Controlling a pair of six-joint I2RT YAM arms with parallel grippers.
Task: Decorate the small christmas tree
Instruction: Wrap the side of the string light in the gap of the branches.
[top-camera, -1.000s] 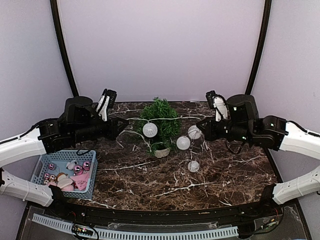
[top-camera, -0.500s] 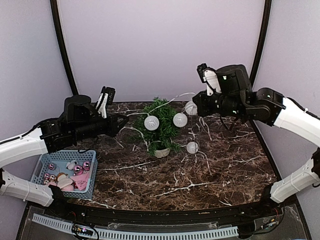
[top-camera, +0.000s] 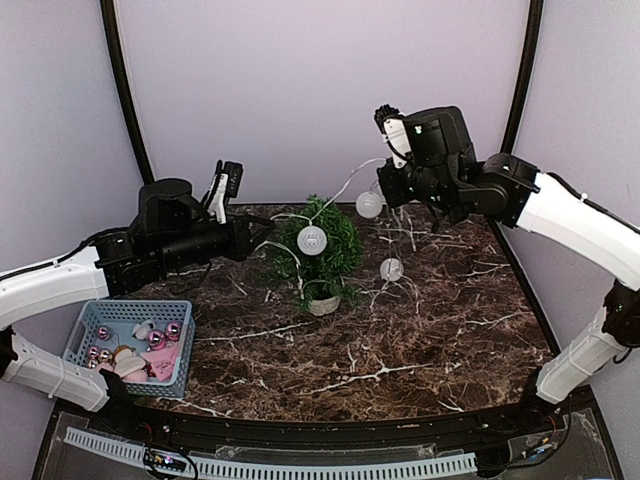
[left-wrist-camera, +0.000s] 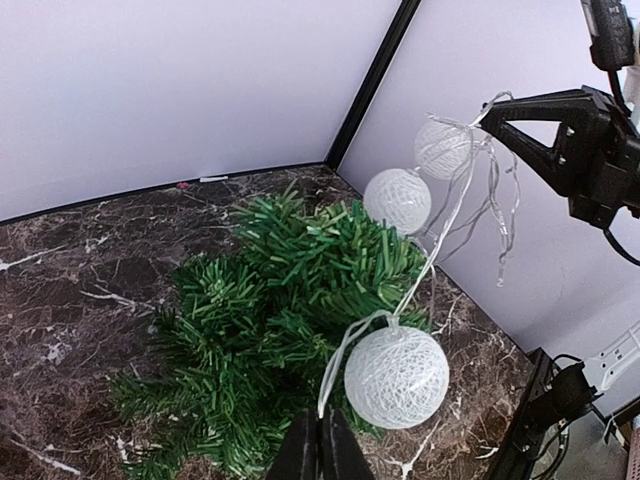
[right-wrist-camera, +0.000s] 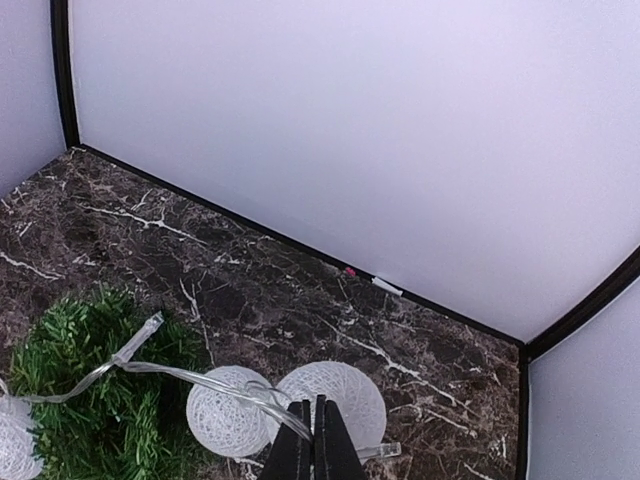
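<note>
The small christmas tree stands in its white pot at the middle of the marble table; the left wrist view looks down on the tree. A clear-wired string of white woven ball lights hangs across the treetop. My left gripper is left of the tree, shut on the wire beside one ball. My right gripper is raised above and right of the tree, shut on the wire, with two balls hanging under it. One more ball dangles lower on the right.
A blue basket holding pink baubles and other ornaments sits at the table's near left. Loose wire strands trail on the marble right of the tree. Purple walls and black posts enclose the back.
My right gripper has risen and moved left toward the back, lifting the light string off the table and over the tree. My left gripper has shifted slightly up and right.
</note>
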